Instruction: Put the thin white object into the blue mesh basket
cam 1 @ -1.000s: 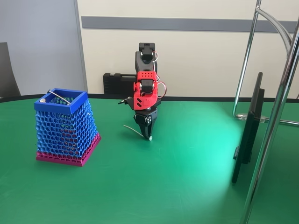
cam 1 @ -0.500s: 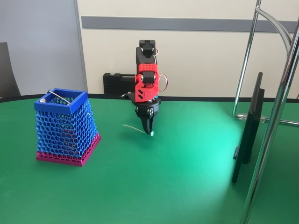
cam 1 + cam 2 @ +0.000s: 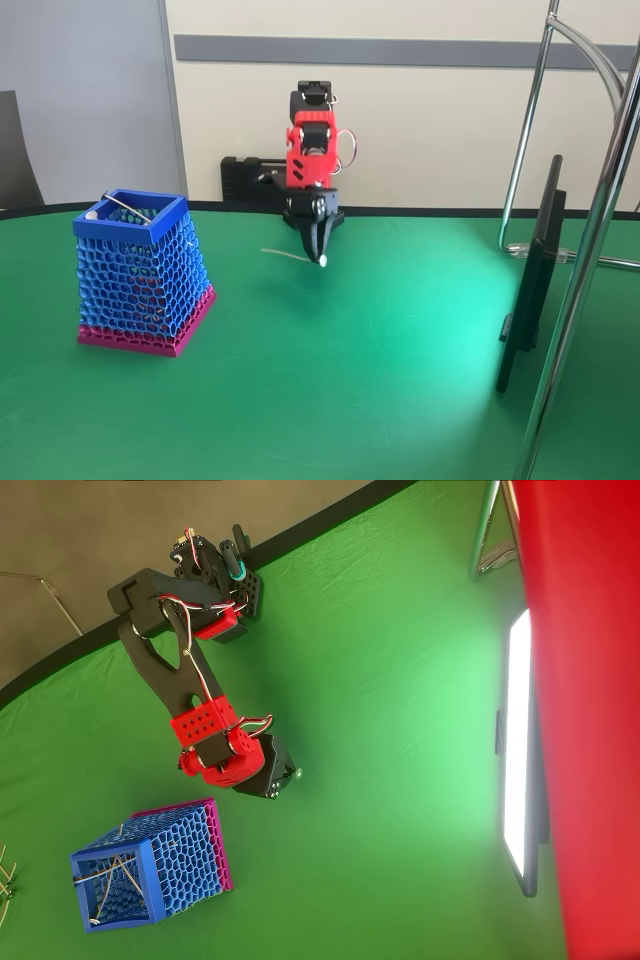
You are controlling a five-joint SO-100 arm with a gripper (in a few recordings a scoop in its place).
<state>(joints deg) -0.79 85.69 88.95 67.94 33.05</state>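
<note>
one thin white object (image 3: 288, 254) is held in the end effector (image 3: 320, 252), whose fingers are closed on it near its knobbed end; the stick juts out to the left in the fixed view, clear of the green worktop (image 3: 380, 380). the blue mesh basket (image 3: 145, 270) stands upright on the worktop, well apart to the left of the end effector. several thin sticks are seen inside the basket in the overhead view (image 3: 110, 875).
</note>
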